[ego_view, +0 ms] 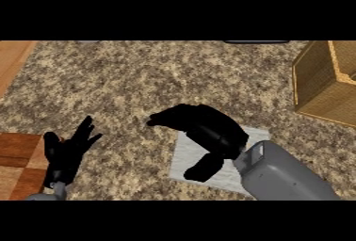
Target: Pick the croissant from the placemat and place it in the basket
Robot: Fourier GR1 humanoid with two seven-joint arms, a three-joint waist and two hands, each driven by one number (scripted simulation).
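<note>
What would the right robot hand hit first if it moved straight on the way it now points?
Probably nothing: the right robot hand points up-left across open speckled counter, and that line runs clear of the resting left robot hand. Its height above the counter is unclear.

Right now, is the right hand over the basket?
No, the right hand hangs over the grey placemat, while the basket stands apart at the view's right edge.

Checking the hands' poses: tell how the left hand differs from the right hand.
The left hand rests at the lower left, fingers straight, off the placemat; the right hand hangs over the placemat. The left hand looks smaller than the right hand. Both are black.
</note>
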